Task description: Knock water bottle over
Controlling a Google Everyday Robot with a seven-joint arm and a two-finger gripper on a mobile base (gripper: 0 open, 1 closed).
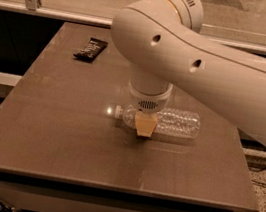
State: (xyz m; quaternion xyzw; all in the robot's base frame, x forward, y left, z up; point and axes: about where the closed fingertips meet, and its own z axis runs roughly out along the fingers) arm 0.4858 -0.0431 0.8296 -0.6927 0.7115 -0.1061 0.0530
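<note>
Your gripper (145, 126) hangs over the water bottle (177, 123), which lies on its side mid-desk (57, 136), cap toward 9 o'clock. You cannot tell whether it's gripping.

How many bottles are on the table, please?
1. The water bottle lies on its side near the middle of the table, cap to the left, with the gripper at its neck end. The arm may hide others.

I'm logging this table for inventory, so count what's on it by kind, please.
Water bottle, lying on its side: 1
Dark flat packet: 1
Total: 2
Not counted: the gripper, down against the bottle near its cap end.
</note>
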